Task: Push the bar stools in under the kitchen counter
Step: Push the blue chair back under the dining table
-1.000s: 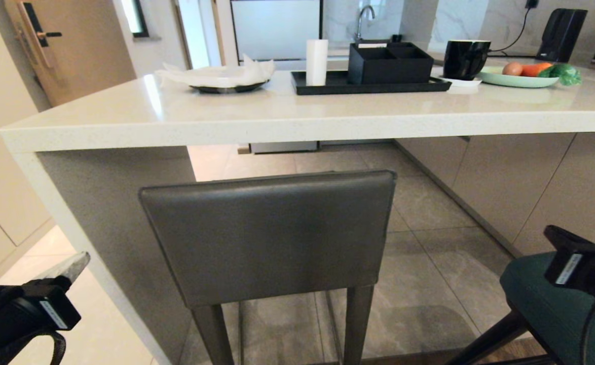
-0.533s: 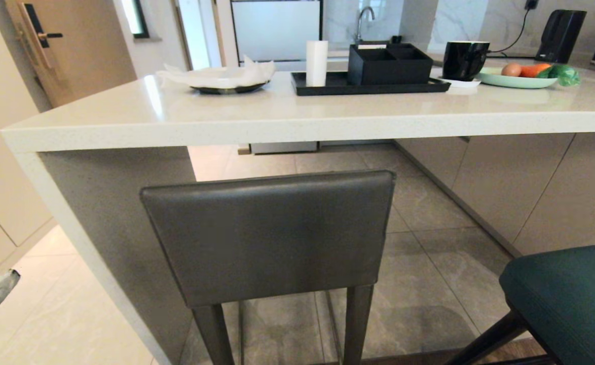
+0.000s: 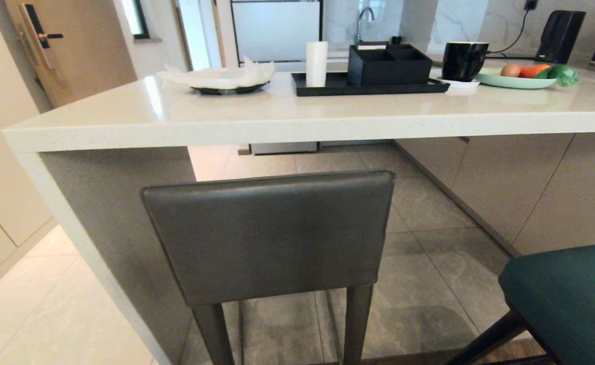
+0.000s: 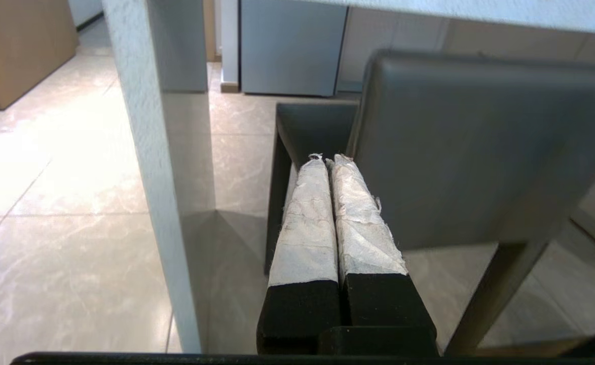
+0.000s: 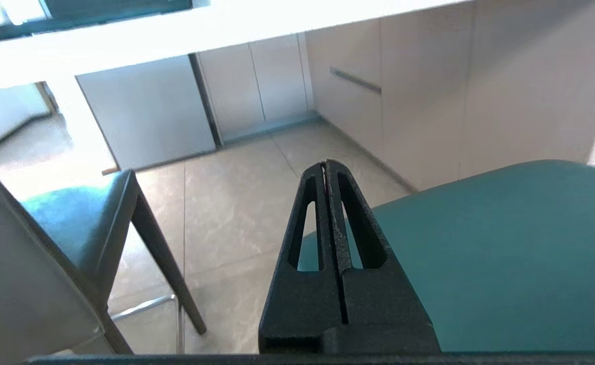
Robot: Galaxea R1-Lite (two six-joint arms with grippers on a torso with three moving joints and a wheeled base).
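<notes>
Two bar stools (image 3: 269, 238), one kitchen counter (image 3: 277, 119)

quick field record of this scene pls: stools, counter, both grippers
grey stool: back faces the camera, seat partly under the counter edge
teal stool: lower right in the head view, outside the counter edge
kitchen counter: tray, plates and mug on top
left gripper: fingers shut, empty, beside the grey stool's back
right gripper: fingers shut, empty, near the teal stool
</notes>
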